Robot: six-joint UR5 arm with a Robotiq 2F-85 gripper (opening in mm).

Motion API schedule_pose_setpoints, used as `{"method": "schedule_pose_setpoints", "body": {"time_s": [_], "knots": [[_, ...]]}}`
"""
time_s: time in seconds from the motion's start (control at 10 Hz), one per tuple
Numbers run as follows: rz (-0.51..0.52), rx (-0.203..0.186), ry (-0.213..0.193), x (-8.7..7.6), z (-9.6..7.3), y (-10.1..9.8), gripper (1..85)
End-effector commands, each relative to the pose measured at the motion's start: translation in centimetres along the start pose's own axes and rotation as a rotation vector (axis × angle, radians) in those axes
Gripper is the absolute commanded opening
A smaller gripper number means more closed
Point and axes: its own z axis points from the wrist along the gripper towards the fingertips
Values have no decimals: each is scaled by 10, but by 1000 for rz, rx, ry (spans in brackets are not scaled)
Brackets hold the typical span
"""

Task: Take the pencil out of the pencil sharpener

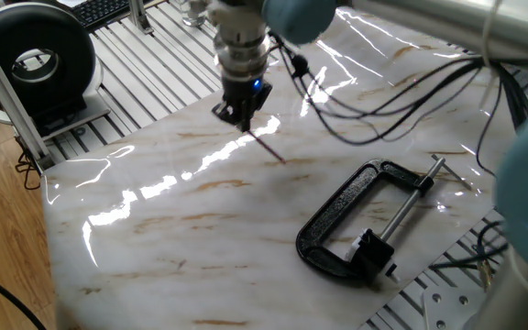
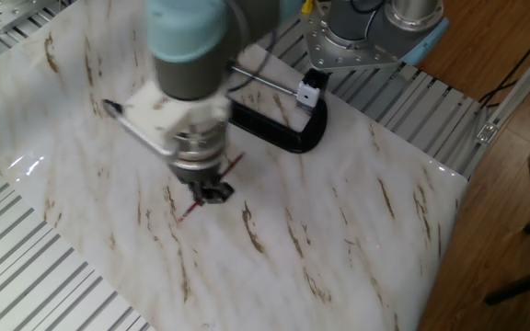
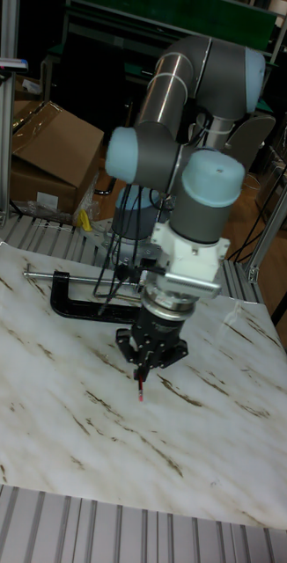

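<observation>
My gripper is shut on the thin red pencil, which slants down from the fingers and hangs over the marble sheet. In the other fixed view the pencil pokes out on both sides of the gripper. Its lower tip shows below the gripper in the tall view. The pencil sharpener, a small black block with whitish edges, sits at the end of the clamp, well apart from the pencil. It also shows as the sharpener at the table's far side.
A large black C-clamp with a silver screw rod lies on the marble at the right. Black cables hang from the arm above it. A round black device stands off the sheet at the back left. Slotted aluminium rails surround the sheet.
</observation>
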Motion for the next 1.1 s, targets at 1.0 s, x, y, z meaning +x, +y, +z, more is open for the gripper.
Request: {"method": "schedule_pose_setpoints", "body": {"time_s": [1.0], "knots": [[-4,-48,-26,-25,48,-40,207]]}}
